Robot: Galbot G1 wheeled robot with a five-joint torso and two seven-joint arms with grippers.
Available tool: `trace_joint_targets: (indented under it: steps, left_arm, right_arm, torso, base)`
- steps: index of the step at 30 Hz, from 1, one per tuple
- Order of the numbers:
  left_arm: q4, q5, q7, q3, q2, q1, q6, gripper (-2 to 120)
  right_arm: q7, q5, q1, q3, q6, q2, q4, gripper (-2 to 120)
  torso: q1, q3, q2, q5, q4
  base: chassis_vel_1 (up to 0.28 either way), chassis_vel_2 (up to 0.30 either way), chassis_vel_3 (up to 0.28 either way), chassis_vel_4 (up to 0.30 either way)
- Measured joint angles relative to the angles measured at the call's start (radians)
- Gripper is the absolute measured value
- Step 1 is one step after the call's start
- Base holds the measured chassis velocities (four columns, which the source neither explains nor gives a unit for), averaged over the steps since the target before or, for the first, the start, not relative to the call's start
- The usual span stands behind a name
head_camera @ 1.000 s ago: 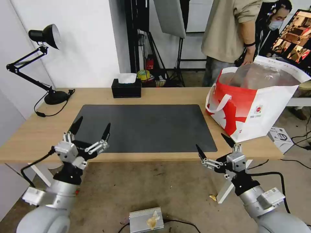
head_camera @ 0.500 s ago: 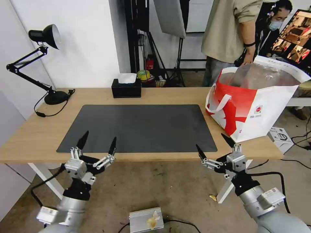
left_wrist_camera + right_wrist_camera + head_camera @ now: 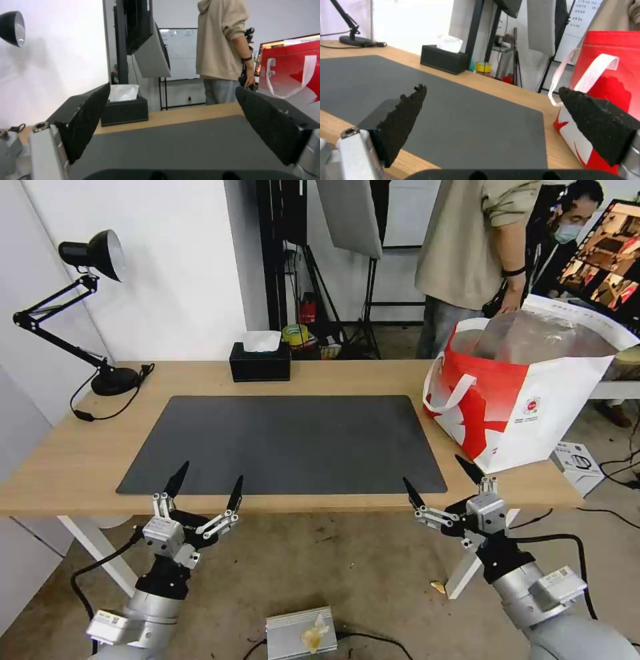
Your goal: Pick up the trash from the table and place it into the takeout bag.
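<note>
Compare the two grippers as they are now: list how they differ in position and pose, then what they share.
The left gripper sits at the table's near edge by the front left corner of the dark mat, while the right gripper sits by the mat's front right corner, close to the takeout bag. The left gripper's fingers point up and away, roughly level; the right gripper is tilted, its outer finger higher. Both are open and hold nothing.

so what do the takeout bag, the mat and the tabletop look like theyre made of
The takeout bag: probably coated woven or non-woven fabric, faintly glossy, with crinkly clear plastic inside and flat webbing straps. The mat: matte dark grey, likely felt or leatherette, thin and flat. The table: light wood or wood-look laminate, smooth with faint grain.
</note>
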Motion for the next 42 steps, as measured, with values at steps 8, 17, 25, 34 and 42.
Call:
trace_joint_targets:
  steps: [8,17,25,34,42]
  left_arm:
    - [0.024,-0.015,0.031,-0.02,0.024,0.001,-0.013,100]
    - [0.038,-0.02,0.032,-0.012,0.037,-0.008,-0.028,100]
    - [0.038,-0.02,0.031,-0.011,0.037,-0.009,-0.028,100]
    - [0.038,-0.02,0.029,-0.01,0.037,-0.009,-0.028,100]
    - [0.038,-0.02,0.029,-0.01,0.037,-0.009,-0.028,100]
  right_arm:
    - [0.0,0.0,0.0,0.0,0.0,0.0,0.0,100]
    - [0.0,0.0,0.0,0.0,0.0,0.0,0.0,100]
    - [0.0,0.0,0.0,0.0,0.0,0.0,0.0,100]
    - [0.0,0.0,0.0,0.0,0.0,0.0,0.0,100]
    - [0.0,0.0,0.0,0.0,0.0,0.0,0.0,100]
  torso:
    - [0.0,0.0,0.0,0.0,0.0]
    - [0.0,0.0,0.0,0.0,-0.0001]
    - [0.0,0.0,0.0,0.0001,0.0]
    - [0.0,0.0,0.0,0.0001,0.0]
    - [0.0,0.0,0.0,0.0001,0.0]
  base:
    - [0.0,0.0,0.0,0.0]
    - [0.0,0.0,0.0,0.0]
    - [0.0,0.0,0.0,0.0]
    - [0.0,0.0,0.0,0.0]
    - [0.0,0.0,0.0,0.0]
